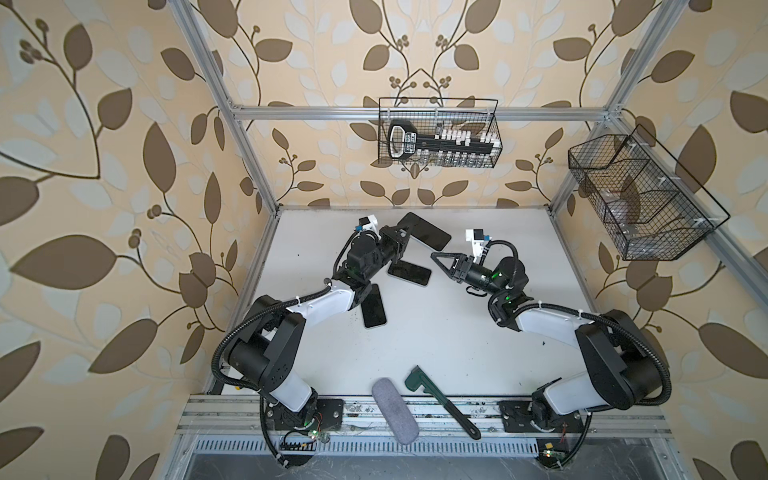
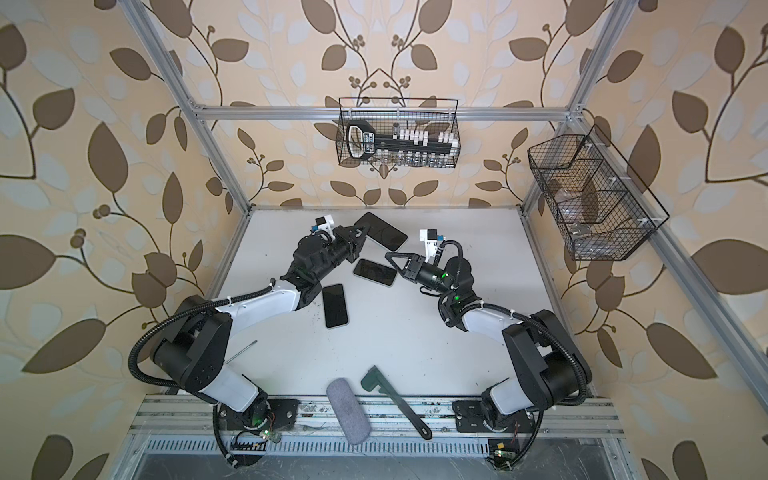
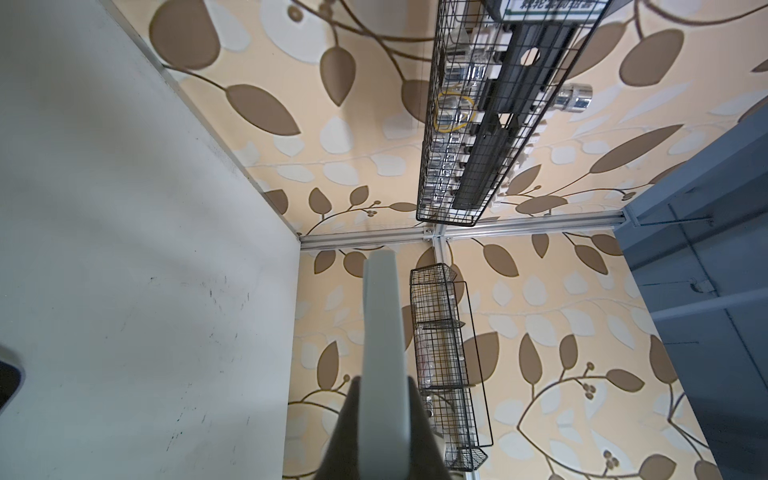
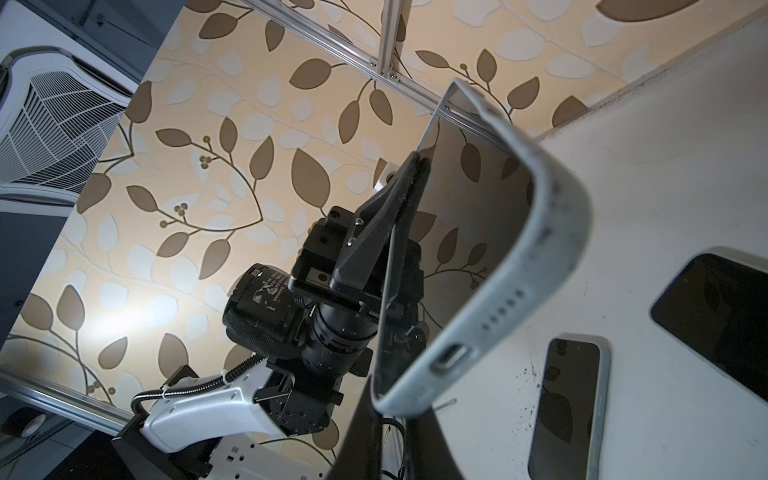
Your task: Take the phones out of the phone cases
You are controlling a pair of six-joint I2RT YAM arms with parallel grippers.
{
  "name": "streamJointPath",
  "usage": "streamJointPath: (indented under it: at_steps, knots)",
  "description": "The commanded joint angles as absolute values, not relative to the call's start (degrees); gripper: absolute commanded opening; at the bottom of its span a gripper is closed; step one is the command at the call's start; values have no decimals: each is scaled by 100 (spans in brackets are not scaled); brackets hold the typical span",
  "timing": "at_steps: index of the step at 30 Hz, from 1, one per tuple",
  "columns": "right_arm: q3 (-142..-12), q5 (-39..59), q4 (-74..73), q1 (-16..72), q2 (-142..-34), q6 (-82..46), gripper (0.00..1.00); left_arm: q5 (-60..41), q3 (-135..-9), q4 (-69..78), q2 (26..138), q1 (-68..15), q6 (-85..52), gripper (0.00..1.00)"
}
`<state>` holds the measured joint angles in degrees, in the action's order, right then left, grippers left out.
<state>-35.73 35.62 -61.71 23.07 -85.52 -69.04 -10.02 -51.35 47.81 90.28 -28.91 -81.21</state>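
The left gripper point(image 1: 404, 232) is clamped on a black glossy-screened phone point(image 1: 428, 232) that sits fully inside a pale grey-green rubbery phone case point(image 4: 552, 232). One finger point(image 4: 399, 195) presses flat on the glass and the other is behind the case's back. The cased phone is held tilted, clear above the far middle of the white tabletop point(image 1: 457, 340), and its screen mirrors the leaf wallpaper. The case's rounded edge is scuffed with dark specks, and the end turned toward the right arm shows a charging-port slot and a row of small holes. Just right of that end and a little nearer, the right gripper point(image 1: 435, 254) has its jaws slightly open. Its tip is close beside the case's corner, but I cannot tell whether it touches.
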Motion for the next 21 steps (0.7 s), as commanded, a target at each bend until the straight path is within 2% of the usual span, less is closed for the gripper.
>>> streamJointPath:
  at_steps: [1,5,7,11,21]
  knots:
    - [-3604,3553,-6565,2285,-8527,-6966,11,-1063,-5291,5264,8807,-2949,-8086,0]
    - [-3620,3607,-6612,2285,-8539,-6961,12,-1064,-5282,5286,8806,-2951,-8086,0]
    - [-3606,3575,-6627,2285,-8504,-6968,19,-1055,-5269,5257,8803,-2945,-8077,0]
    - [-3596,3526,-6618,2243,-8456,-6980,25,-1063,-5256,5314,8844,-2962,-8103,0]
    - [-3613,3517,-6626,2224,-8481,-7029,16,-1077,-5275,5322,8853,-2969,-8121,0]
